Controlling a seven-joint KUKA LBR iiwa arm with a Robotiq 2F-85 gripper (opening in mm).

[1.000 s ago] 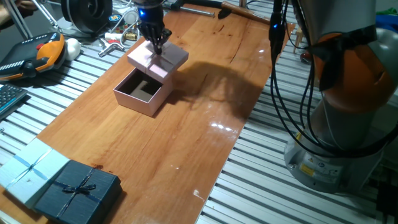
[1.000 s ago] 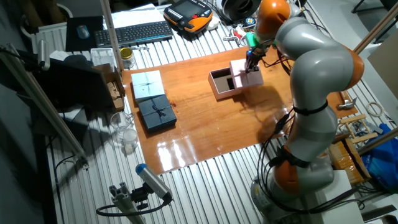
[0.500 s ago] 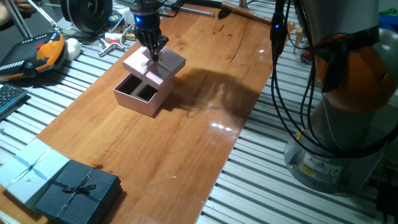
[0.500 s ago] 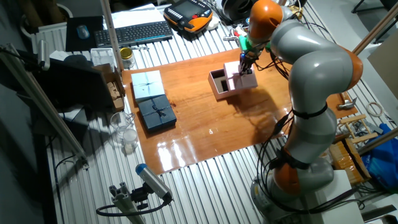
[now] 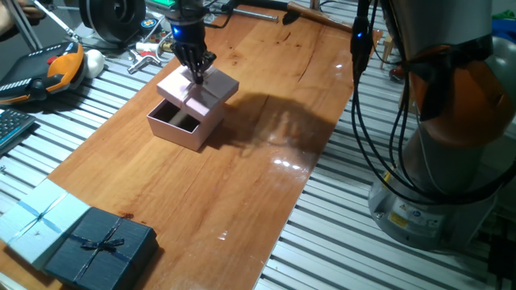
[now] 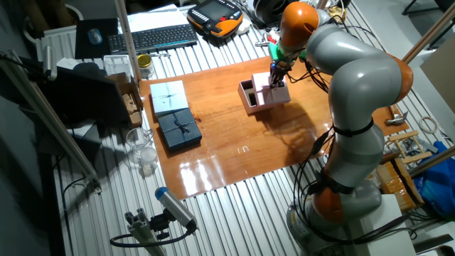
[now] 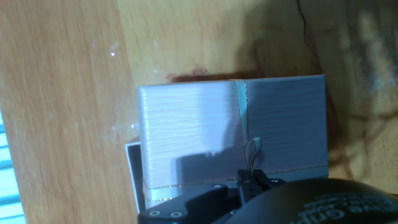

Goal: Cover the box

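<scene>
Hand view looked straight down the tool (image 7: 252,180), whose two fingertips were pressed together on a small loop at the middle of the pale-pink lid (image 7: 230,130). The lid filled about a third of that picture, its top faintly ribbed, crossed by a thin gold line, half in shadow. At the lid's lower left edge a pale corner of the box (image 7: 132,177) stuck out from beneath it.

In one fixed view the tool (image 5: 197,71) pointed down from the arm and pinched the lid (image 5: 198,85) at its centre. The lid sat tilted over the far part of the box (image 5: 184,122), overhanging the box's far side, so the near part of the dark brownish inside stayed uncovered. The box was small, square and pale pink, and it stood flat on the wooden surface (image 5: 242,161).

In the other fixed view the tool (image 6: 274,76) came down onto the lid (image 6: 271,92) from the grey arm's orange joint, with the box (image 6: 250,97) open on the side away from the arm. Well apart from the box, near the surface's far corner, lay a dark navy box with a bow (image 5: 101,246) touching a light blue ribboned box (image 5: 36,217).
</scene>
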